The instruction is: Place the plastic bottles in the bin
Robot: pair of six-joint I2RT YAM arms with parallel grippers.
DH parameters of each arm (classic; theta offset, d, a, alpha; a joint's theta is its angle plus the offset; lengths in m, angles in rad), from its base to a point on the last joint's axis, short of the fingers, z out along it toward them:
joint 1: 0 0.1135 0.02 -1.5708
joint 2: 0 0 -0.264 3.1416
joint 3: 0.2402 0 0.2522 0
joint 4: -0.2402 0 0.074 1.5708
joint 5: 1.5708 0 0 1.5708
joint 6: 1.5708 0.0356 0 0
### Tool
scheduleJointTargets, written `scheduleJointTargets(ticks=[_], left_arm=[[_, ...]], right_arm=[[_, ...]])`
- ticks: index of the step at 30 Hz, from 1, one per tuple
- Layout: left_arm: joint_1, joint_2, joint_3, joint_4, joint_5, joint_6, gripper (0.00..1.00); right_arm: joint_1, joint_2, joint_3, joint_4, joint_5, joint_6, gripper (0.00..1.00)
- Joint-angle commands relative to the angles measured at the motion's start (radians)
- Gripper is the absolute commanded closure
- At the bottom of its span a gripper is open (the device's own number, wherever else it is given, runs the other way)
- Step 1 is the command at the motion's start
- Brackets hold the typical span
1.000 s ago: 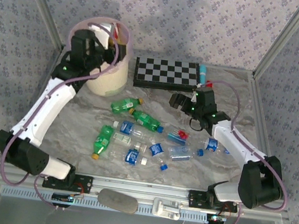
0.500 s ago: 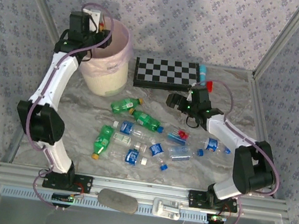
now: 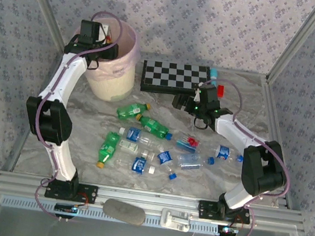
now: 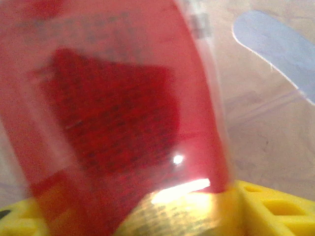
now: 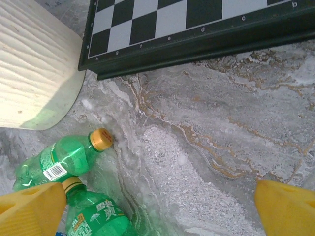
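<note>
Several plastic bottles lie mid-table: green ones (image 3: 131, 111) (image 3: 155, 127) (image 3: 108, 148) and clear blue-labelled ones (image 3: 139, 164) (image 3: 189, 161). My left gripper (image 3: 102, 33) hangs over the bin (image 3: 112, 82), at its far left rim. A blurred red-labelled bottle (image 4: 113, 108) lies between its yellow fingers (image 4: 275, 206); whether they grip it is unclear. My right gripper (image 3: 180, 103) stands open and empty (image 5: 157, 211) just above the table, in front of the chessboard. Two green bottles (image 5: 59, 160) (image 5: 91, 214) lie by its left finger.
A folded chessboard (image 3: 175, 77) lies at the back, with a teal marker (image 3: 214, 75) and a small red block (image 3: 220, 90) at its right end. A clear red-labelled bottle (image 3: 188, 140) sits among the others. The bin wall (image 5: 34, 73) stands close on the right gripper's left.
My left arm has lowered and swung its gripper across the bin to over the far left rim. The right gripper has barely moved in front of the chessboard.
</note>
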Motion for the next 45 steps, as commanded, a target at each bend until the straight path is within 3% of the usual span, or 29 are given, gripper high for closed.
scheduleJointTargets(ticks=[1,5,16,24,30,38,45], left_arm=[[0.006,-0.015,0.024,0.001,-0.018,-0.004,0.21],[0.007,-0.048,0.004,0.020,-0.011,-0.018,0.12],[-0.024,-0.228,-0.110,0.100,0.077,-0.078,0.00],[-0.252,-0.439,-0.400,0.317,0.067,-0.084,0.00],[-0.446,-0.504,-0.675,0.554,0.041,-0.227,0.00],[-0.599,-0.411,-0.798,0.654,0.025,-0.308,0.00],[-0.611,-0.347,-0.827,0.632,0.025,-0.337,0.00]], right_arm=[[-0.002,0.010,0.038,-0.035,0.017,-0.022,0.00],[-0.002,0.000,0.034,-0.042,0.039,-0.019,0.00],[-0.013,-0.062,0.041,-0.168,0.173,-0.001,0.00],[-0.063,-0.139,0.056,-0.391,0.335,0.060,0.00],[-0.115,-0.263,-0.013,-0.560,0.461,0.116,0.00],[-0.260,-0.483,-0.153,-0.658,0.440,0.244,0.00],[-0.375,-0.559,-0.306,-0.670,0.273,0.400,0.00]])
